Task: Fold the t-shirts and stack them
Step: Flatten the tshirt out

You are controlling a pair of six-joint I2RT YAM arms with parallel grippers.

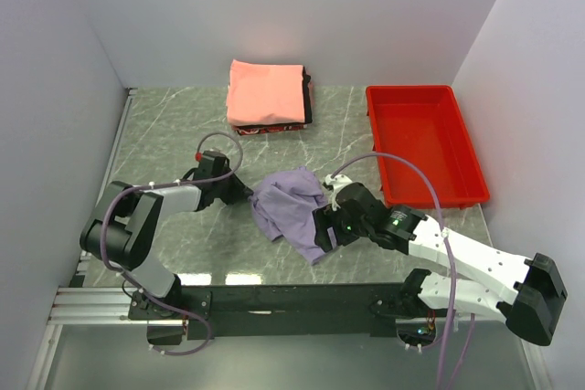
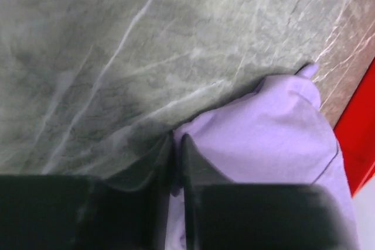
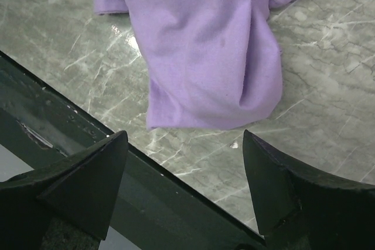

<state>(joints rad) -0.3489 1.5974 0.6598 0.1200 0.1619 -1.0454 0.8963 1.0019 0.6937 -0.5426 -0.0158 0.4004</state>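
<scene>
- Left gripper (image 2: pixel 177 144): fingers pressed almost together, pinching a fold of the lavender shirt (image 1: pixel 291 205). Only a thin strip of cloth shows in the gap.
- The left wrist view is blurred, and the dark finger bodies fill its lower part.
- Top view: the pinch sits at the shirt's left edge, and the fingertips are in view there.
- Right gripper (image 3: pixel 184 136): fingers spread wide, nothing between them. In the top view its tips are hidden beneath the arm, at the shirt's near right side.
- Right wrist view only: the shirt's near hem lies in loose folds on the table (image 3: pixel 328 86), just beyond the spread fingers. A dark rail (image 3: pixel 58 109) along the table's near edge passes under the gap. The frame cuts off the shirt's far part.
- The shirt lies crumpled and unfolded, toward the front of the table, between the two grippers.
- Top view only: folded stack (image 1: pixel 267 96) at the back of the table, well apart from the lavender shirt. Salmon-pink is on top, with black and dark red edges showing beneath. The number of layers cannot be told.
- Red tray (image 1: pixel 425 143): at the table's right side. The left wrist view catches only a sliver of its wall.
</scene>
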